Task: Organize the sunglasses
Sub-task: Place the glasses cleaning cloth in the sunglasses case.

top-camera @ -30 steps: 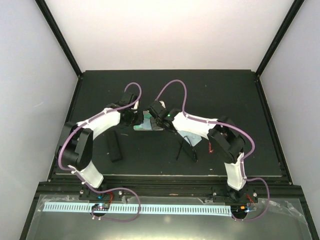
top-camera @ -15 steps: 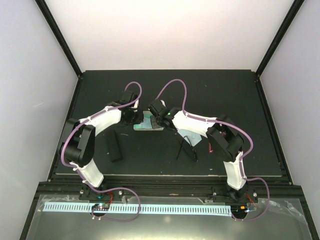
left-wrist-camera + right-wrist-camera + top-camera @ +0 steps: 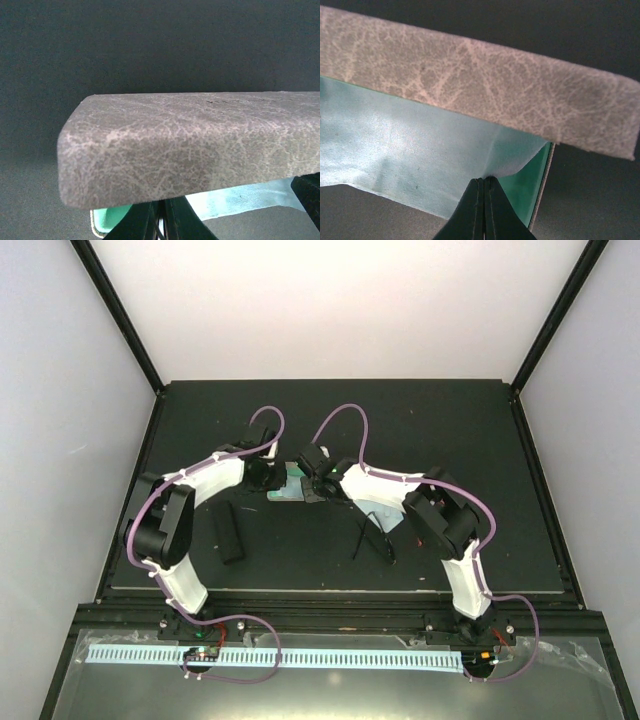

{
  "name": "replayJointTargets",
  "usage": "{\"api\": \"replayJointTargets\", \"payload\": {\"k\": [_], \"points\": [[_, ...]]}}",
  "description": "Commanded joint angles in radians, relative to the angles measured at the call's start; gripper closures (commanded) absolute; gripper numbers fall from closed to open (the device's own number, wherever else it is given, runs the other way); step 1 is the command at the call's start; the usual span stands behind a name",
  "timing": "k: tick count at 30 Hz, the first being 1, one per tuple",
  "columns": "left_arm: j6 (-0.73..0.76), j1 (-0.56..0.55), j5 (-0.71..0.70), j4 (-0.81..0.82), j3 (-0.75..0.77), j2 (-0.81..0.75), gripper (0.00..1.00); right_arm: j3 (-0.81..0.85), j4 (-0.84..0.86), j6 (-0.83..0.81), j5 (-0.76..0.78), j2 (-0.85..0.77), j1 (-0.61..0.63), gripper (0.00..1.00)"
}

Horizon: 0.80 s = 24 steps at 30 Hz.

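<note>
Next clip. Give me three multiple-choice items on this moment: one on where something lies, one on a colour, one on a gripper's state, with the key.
1. Where does the black case lie in the top view?
A. on the table, left of centre
B. at the far right edge
C. lifted in a gripper

2. What colour is the cloth in the right wrist view?
A. red
B. yellow
C. light blue

3. How does the right gripper stand?
A. wide open
B. shut on the cloth's edge
C. out of every view

Key: 1 A, it lies flat beside the left arm. 2 C, it shows pale blue under the beige case. 3 B, its fingertips meet with no gap where the cloth creases.
</note>
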Motion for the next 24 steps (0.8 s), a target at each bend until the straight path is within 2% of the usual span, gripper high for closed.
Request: {"api": "replayJointTargets", "payload": {"k": [1, 6, 11, 24], "points": [[0.012, 0.009, -0.018, -0.004, 0.025, 0.014, 0.98, 0.019, -0.003, 0.008, 0.016, 0.013, -0.002, 0.97], [0.013, 0.010, -0.026, -0.003, 0.025, 0.016, 0.99, 0.021, -0.029, 0.010, 0.064, 0.003, -0.002, 0.80], [0.013, 0.010, -0.025, -0.002, 0.025, 0.024, 0.98, 0.006, -0.033, -0.013, 0.105, -0.045, -0.003, 0.73], [0.007, 0.012, -0.044, -0.004, 0.012, 0.027, 0.99, 0.030, 0.017, -0.050, -0.024, 0.008, -0.003, 0.80]]}}
